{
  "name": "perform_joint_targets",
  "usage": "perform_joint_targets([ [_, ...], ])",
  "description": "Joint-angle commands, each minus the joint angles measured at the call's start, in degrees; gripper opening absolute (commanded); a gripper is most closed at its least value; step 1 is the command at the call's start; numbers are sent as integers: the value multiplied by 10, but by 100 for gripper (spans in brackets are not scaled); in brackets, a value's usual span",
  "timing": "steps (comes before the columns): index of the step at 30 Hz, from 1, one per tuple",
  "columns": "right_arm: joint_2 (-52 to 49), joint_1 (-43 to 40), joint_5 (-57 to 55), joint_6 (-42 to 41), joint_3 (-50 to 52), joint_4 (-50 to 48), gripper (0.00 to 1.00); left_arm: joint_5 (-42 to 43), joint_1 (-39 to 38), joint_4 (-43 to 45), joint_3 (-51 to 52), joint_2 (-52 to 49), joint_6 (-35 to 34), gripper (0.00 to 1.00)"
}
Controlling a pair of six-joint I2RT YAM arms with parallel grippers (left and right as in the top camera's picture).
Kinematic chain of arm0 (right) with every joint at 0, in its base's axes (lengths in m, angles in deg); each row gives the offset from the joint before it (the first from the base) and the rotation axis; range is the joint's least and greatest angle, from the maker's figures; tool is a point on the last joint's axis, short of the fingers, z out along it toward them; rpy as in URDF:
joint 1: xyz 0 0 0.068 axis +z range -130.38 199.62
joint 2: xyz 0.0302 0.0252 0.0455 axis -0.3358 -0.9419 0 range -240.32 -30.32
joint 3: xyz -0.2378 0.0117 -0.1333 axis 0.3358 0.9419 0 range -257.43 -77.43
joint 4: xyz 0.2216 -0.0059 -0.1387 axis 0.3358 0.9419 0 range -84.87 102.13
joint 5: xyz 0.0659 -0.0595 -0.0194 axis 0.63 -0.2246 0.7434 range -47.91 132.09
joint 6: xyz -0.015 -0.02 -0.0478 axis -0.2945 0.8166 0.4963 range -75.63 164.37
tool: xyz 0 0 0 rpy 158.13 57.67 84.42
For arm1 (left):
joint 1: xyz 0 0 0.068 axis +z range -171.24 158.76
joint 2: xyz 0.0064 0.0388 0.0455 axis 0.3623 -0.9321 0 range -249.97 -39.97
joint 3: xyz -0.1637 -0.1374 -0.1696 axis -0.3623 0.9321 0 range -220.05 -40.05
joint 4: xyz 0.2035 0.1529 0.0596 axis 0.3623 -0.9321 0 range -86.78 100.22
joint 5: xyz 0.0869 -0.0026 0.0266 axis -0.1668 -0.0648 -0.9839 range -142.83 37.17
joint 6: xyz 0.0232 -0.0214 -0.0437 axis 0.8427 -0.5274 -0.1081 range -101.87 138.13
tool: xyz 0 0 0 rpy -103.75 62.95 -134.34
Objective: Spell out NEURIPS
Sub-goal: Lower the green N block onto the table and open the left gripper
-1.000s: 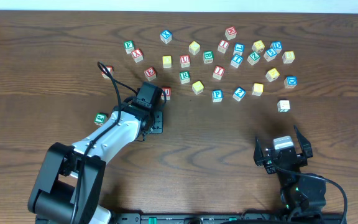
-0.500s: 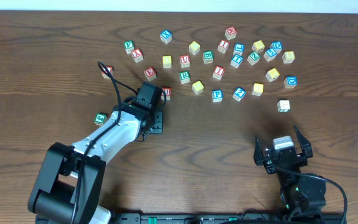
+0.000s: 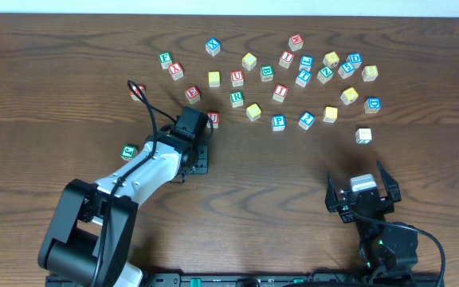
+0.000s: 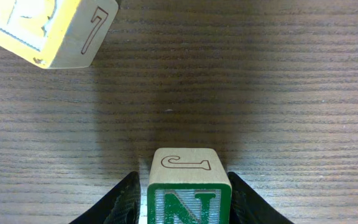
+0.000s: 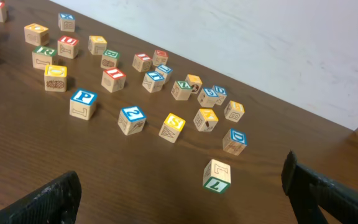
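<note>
The left gripper sets its dark fingers narrowly on either side of the green N cube, which sits on the table. I cannot tell whether they press it. Just past the N cube a skewed cube lies. Well apart from the N cube, the right gripper gapes wide and empty, facing the blue P cube and the red I cube.

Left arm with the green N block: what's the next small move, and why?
Probably open the left gripper fully and lift straight up. The N cube seems to rest on the table between its fingers, letter upright, so it looks placed. Whether the fingers grip it is unclear.
</note>
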Motion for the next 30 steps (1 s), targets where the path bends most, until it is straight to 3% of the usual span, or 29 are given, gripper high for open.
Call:
perform_joint_targets([
  [1, 3, -8, 1, -7, 1, 2, 99, -3, -1, -3, -12, -4, 10, 43],
  [30, 3, -8, 1, -7, 1, 2, 99, 24, -1, -21, -31, -2, 21, 43],
])
